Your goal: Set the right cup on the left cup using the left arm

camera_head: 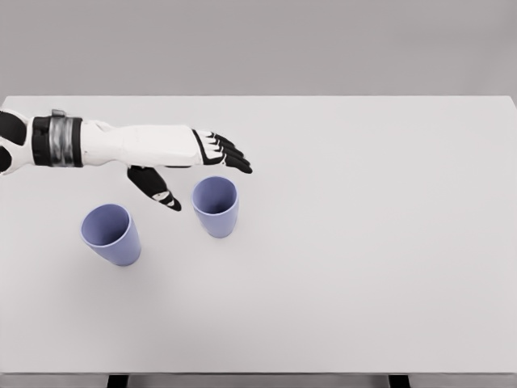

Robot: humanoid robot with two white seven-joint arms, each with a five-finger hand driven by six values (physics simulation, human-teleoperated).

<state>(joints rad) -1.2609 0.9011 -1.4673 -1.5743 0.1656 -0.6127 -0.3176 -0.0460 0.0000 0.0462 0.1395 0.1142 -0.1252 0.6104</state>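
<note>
Tabletop (363, 242): white, carried two purple cups, both upright and well apart.
Left arm (121, 145): entered from the left, stretched level above the surface.
Left cup (111, 234): stood alone, nothing stacked on it.
Right cup (216, 206): stood untouched on the tabletop, just below the fingers.
Left hand (198, 166): spread, thumb dropped toward the right cup, holding nothing.
Progress: judged early; grasp, lift and stacking all remained.

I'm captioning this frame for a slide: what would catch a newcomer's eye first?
The white left arm reaching in from the left edge, its left hand open, fingers spread, just above and behind the right cup. Next, the two matching blue cups standing upright and apart on the pale table: the left cup sits nearer the front-left.
</note>
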